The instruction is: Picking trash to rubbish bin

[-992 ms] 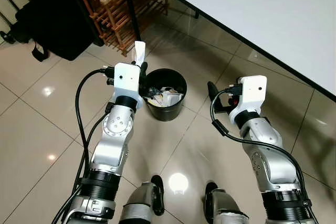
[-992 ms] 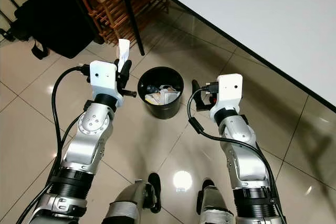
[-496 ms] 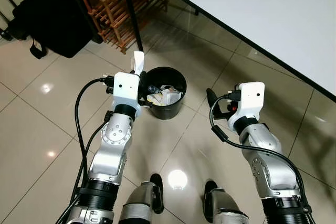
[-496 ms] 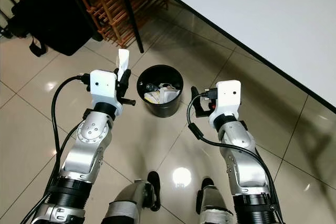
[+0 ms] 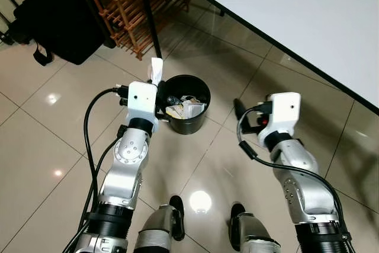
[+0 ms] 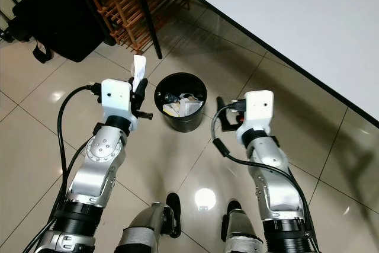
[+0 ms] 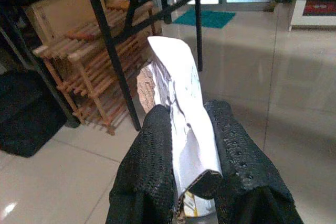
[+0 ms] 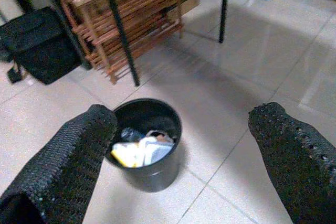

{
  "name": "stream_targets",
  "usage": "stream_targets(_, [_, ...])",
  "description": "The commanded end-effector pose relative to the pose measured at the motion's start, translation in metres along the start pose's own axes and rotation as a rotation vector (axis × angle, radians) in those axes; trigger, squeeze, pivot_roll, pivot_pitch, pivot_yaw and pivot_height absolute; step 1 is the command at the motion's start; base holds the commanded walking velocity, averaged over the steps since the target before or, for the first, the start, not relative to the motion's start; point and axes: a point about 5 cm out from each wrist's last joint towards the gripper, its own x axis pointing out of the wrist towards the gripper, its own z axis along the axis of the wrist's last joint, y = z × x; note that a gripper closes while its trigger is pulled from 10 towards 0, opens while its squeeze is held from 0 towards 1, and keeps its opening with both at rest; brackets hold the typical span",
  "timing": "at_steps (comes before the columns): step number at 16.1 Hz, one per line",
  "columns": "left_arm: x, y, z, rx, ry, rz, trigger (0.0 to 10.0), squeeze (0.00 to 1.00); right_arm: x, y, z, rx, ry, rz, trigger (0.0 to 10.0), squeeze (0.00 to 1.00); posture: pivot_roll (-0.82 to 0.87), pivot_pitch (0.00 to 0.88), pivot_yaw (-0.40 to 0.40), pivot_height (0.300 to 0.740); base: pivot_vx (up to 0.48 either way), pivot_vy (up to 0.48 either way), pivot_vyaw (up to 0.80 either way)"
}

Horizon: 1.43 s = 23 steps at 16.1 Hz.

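A crumpled white paper scrap (image 7: 181, 119) sits pinched in the left gripper (image 7: 191, 166), just beside the black bin's (image 5: 188, 121) left rim. The right gripper (image 8: 184, 156), fingers spread, hangs right of it. Open tile surrounds; a wooden rack (image 5: 133, 10) and table leg (image 5: 148, 13) stand behind.

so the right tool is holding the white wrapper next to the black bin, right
Not quite: the left tool holds the white wrapper beside the black bin, as the left wrist view shows. The right tool is open and holds nothing.
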Motion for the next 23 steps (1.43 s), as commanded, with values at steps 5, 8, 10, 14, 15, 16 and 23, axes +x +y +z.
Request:
stream_targets(5, [-0.034, 0.038, -0.074, 0.045, 0.277, 0.066, 10.0, 0.0, -0.016, -0.06, -0.048, -0.039, 0.167, -0.216, 10.0, 0.0, 0.05, 0.358, 0.088, 0.74, 0.0, 0.0, 0.0])
stream_targets(8, [-0.056, 0.06, -0.108, 0.061, 0.416, 0.088, 10.0, 0.0, -0.029, -0.084, -0.08, 0.024, 0.28, -0.286, 10.0, 0.0, 0.05, 0.338, 0.09, 0.74, 0.0, 0.0, 0.0])
stream_targets(10, [-0.078, 0.059, -0.136, 0.075, 0.544, 0.065, 10.0, 0.0, -0.045, -0.084, -0.119, 0.004, 0.427, -0.281, 10.0, 0.0, 0.04, 0.311, 0.091, 0.74, 0.0, 0.0, 0.0])
stream_targets(14, [-0.118, 0.052, -0.171, 0.074, 0.715, 0.04, 10.0, 0.0, -0.081, -0.076, -0.168, 0.009, 0.638, -0.272, 10.0, 0.0, 0.04, 0.284, 0.09, 0.74, 0.0, 0.0, 0.0])
stream_targets(15, [-0.132, 0.049, -0.182, 0.085, 0.78, 0.018, 10.0, 0.0, -0.094, -0.073, -0.182, 0.008, 0.701, -0.263, 10.0, 0.0, 0.04, 0.278, 0.091, 0.74, 0.0, 0.0, 0.0])
stream_targets(16, [-0.138, 0.047, -0.186, 0.076, 0.808, 0.011, 10.0, 0.0, -0.1, -0.072, -0.187, 0.006, 0.723, -0.271, 10.0, 0.0, 0.04, 0.275, 0.091, 0.74, 0.0, 0.0, 0.0])
stream_targets(23, [-0.177, 0.043, -0.204, 0.128, 0.949, -0.044, 10.0, 0.0, -0.131, -0.062, -0.211, 0.011, 0.839, -0.244, 10.0, 0.0, 0.05, 0.29, 0.084, 0.74, 0.0, 0.0, 0.0])
